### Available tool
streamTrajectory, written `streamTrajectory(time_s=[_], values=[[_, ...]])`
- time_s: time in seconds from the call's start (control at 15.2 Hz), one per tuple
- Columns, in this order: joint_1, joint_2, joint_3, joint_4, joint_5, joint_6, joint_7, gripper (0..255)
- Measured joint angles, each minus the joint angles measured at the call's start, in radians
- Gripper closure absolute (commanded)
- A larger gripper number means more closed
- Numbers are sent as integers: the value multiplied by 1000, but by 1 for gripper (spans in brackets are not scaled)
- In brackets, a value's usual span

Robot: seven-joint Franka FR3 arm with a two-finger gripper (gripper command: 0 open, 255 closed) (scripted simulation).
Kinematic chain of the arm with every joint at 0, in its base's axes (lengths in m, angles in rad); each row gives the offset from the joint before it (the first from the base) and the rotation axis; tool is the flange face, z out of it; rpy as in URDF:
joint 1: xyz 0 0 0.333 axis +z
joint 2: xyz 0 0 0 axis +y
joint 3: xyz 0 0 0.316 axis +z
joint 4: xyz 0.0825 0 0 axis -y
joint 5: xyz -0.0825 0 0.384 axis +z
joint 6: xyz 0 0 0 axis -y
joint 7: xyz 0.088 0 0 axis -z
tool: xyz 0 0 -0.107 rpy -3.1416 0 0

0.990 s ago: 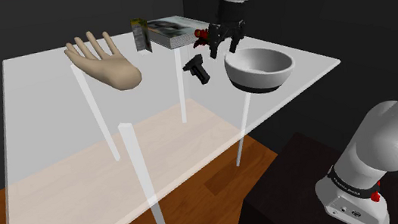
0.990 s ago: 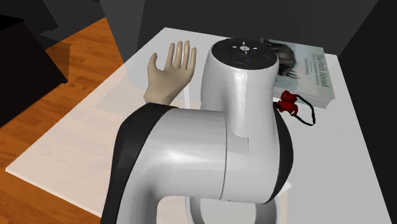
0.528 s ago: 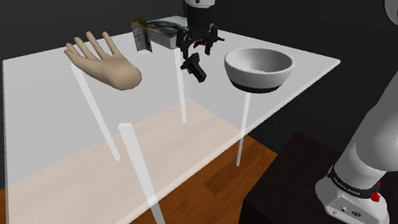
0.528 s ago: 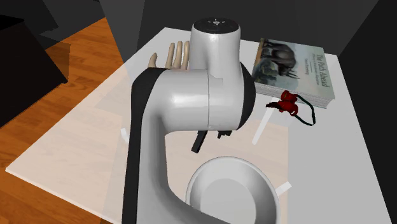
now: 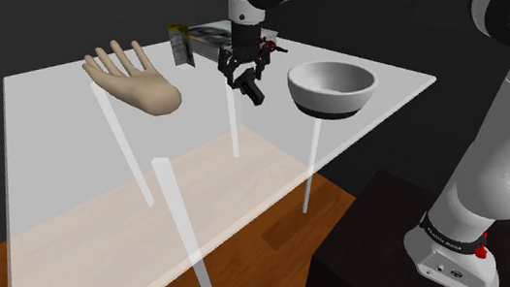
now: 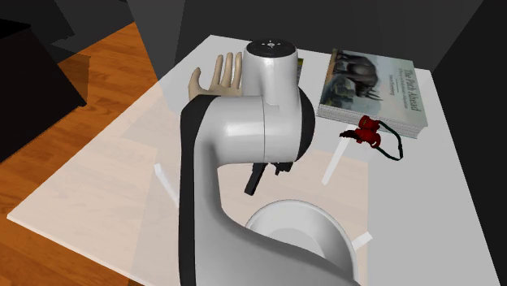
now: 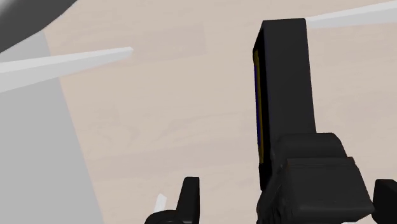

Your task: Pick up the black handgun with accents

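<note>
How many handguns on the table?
1. The black handgun with a yellow-and-blue stripe lies on the translucent white table, beside the white bowl with a dark base, within the open black hand. None seems hidden.

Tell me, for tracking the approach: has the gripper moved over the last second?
Yes. In the shoulder view the gripper has shifted left, from over the bowl's left rim to just above the handgun.

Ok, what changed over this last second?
The gripper swung toward the shoulder view's left, away from the bowl, and eased down over the black handgun, fingers open either side of it, nothing gripped. Handgun, bowl, hand model and book stayed put.
</note>
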Motion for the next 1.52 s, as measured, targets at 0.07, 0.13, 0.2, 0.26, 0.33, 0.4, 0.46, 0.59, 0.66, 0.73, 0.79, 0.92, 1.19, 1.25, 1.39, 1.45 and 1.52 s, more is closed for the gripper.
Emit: streamTrajectory(time_s=[0.07,0.13,0.2,0.26,0.33,0.4,0.46,0.59,0.66,0.73,0.79,0.92,1.19,1.25,1.39,1.45,1.52], values=[[-2,-7,-1,-25,2,18,-2,0],[-2,-6,-1,-34,2,28,-2,0],[-2,-7,-1,-39,2,32,-2,255],[-2,-7,-1,-41,2,34,-2,255],[-1,-8,-1,-42,2,35,-1,255],[-1,-8,-1,-42,2,36,-1,255],[-1,-8,-1,-43,2,36,-1,255],[-2,-9,-1,-43,2,37,-1,255],[-2,-9,-1,-43,2,37,-1,255],[-1,-8,-1,-43,2,37,-1,255],[-1,-8,-1,-43,2,37,-1,255],[-1,-7,-1,-37,2,31,-1,255],[0,0,0,20,0,-19,-1,255],[0,2,0,36,-1,-33,0,255],[2,7,2,68,-2,-61,3,255],[2,12,1,88,-3,-75,1,255],[3,13,2,103,-4,-90,2,255]])
